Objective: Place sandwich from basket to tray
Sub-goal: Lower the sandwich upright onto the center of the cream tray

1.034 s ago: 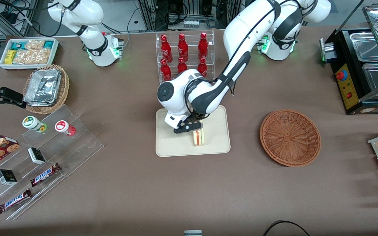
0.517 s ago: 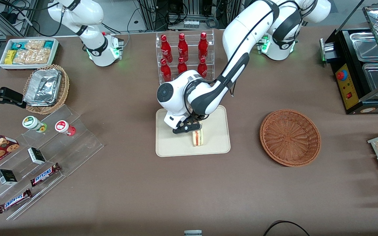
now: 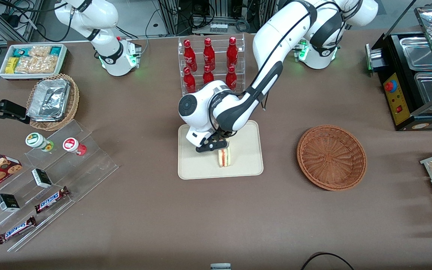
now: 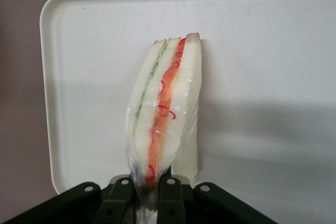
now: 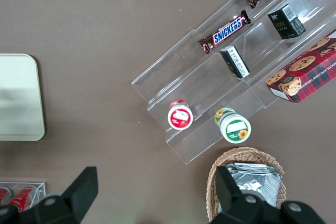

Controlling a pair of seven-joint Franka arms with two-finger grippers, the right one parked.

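Sandwich: the wrapped sandwich [image 3: 224,157] stands on edge over the tray [image 3: 193,170], red and green filling showing; in the wrist view the sandwich [image 4: 164,124] hangs from the fingers with the tray [image 4: 273,51] under it.
Gripper: the gripper [image 3: 221,145] sits above the tray's middle, its fingers [image 4: 122,195] pinched narrow on the sandwich's upper end and wrapper.
Basket: the basket [image 3: 331,156] lies bare, well apart toward the working arm's end of the table.
Step in hand: setting down and letting go, by my reading. The sandwich looks to touch or nearly touch the tray; whether it bears weight I cannot tell.
Doing it well: open the fingers slowly, then rise straight up so the wrapper does not drag. Standing on its narrow edge it may topple; a slight lean before release would lay it flat, inside the rim.
Change: against the earlier frames the arm's wrist sits a touch lower, the sandwich with it; the basket is unchanged.
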